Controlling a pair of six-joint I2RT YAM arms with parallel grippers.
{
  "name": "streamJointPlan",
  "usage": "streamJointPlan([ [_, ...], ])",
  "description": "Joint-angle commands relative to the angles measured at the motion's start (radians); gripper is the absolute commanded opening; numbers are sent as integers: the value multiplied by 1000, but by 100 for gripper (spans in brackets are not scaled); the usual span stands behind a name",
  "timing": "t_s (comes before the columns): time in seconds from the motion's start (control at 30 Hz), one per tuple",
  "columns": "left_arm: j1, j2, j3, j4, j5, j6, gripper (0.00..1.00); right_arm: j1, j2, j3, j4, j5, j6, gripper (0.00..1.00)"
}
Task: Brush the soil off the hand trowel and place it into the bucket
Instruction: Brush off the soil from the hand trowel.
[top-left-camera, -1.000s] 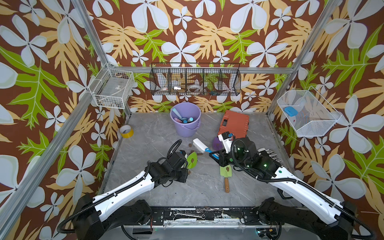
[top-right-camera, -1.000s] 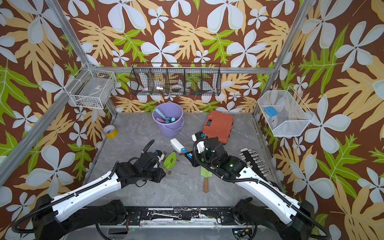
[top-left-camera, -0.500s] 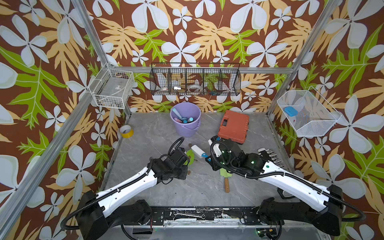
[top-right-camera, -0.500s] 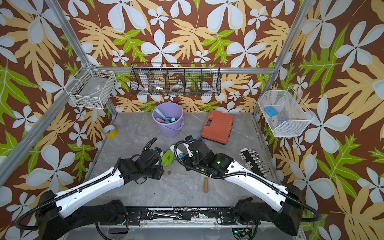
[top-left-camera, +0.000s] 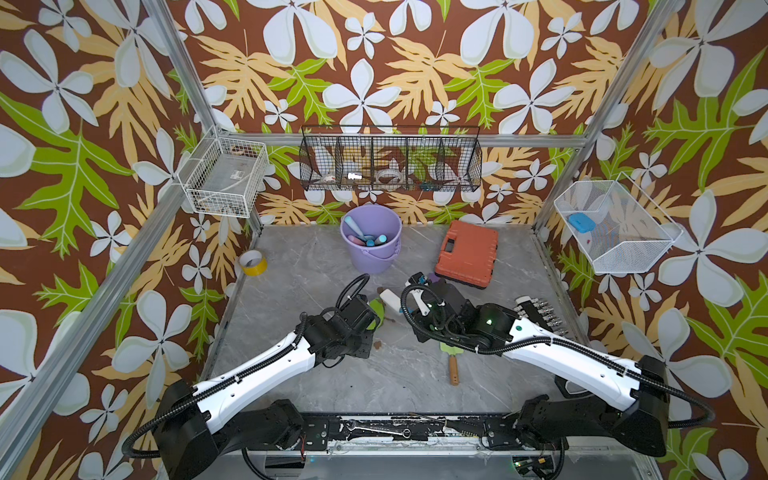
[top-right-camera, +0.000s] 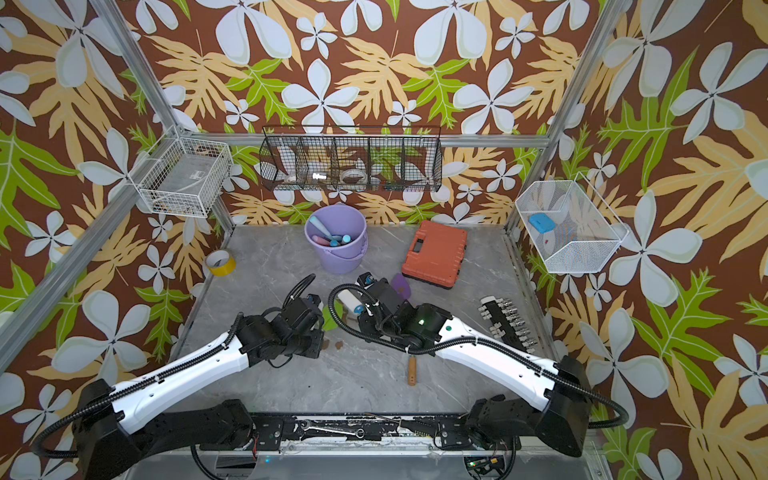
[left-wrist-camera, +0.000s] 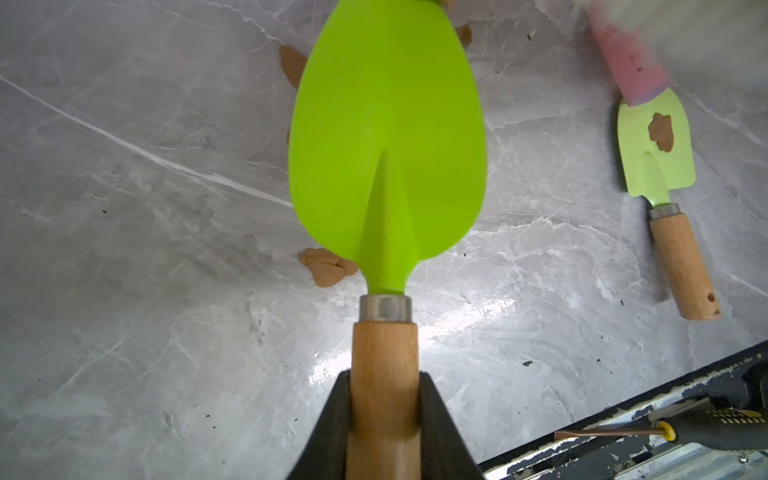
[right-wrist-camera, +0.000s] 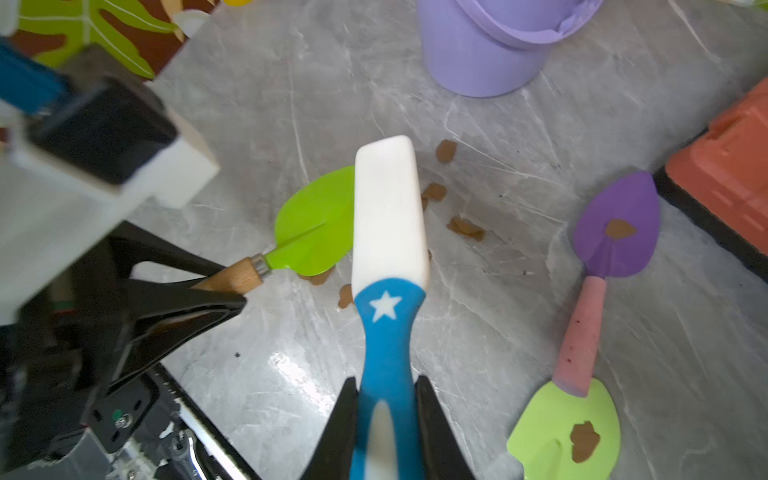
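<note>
The left gripper (left-wrist-camera: 384, 409) is clamped tight on the wooden handle of the green trowel (left-wrist-camera: 388, 137). The blade points away from the arm, over the middle of the grey table (top-left-camera: 316, 257). Brown soil (left-wrist-camera: 328, 268) lies in flat blobs on the table around the blade. The right gripper (right-wrist-camera: 386, 399) is closed narrow on the blue handle of the brush (right-wrist-camera: 388, 208). Its white head reaches over the blade's edge; whether they touch cannot be told. In both top views the purple bucket (top-left-camera: 371, 259) stands upright at 12 o'clock of the trowel, with other tools inside. A purple trowel (right-wrist-camera: 617, 257) lies at 2 o'clock and a pale green spade (right-wrist-camera: 540, 428) at 5 o'clock, each bearing a blob.
</note>
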Motion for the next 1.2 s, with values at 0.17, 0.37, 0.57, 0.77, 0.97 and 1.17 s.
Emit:
streamJointPlan([
  [0.17,2,0,0,-9,-18,-2,0,5,126,-40,91,-303,12,0],
  [0.37,1,4,-3,-7,-17,-2,0,-54,83,-41,108,-69,33,0],
  [0.57,1,4,-1,-11,-17,-7,0,-1,118,-48,242,-364,86,0],
  [0.77,2,-12,-17,-5,-12,-16,0,-88,173,-109,205,-245,71,0],
  [0.97,1,-10,-18,-9,-11,-18,0,-68,71,-98,292,-287,99,0],
  [1.17,1,-8,-8,-9,-13,-20,0,27,175,-147,348,-351,147,0],
])
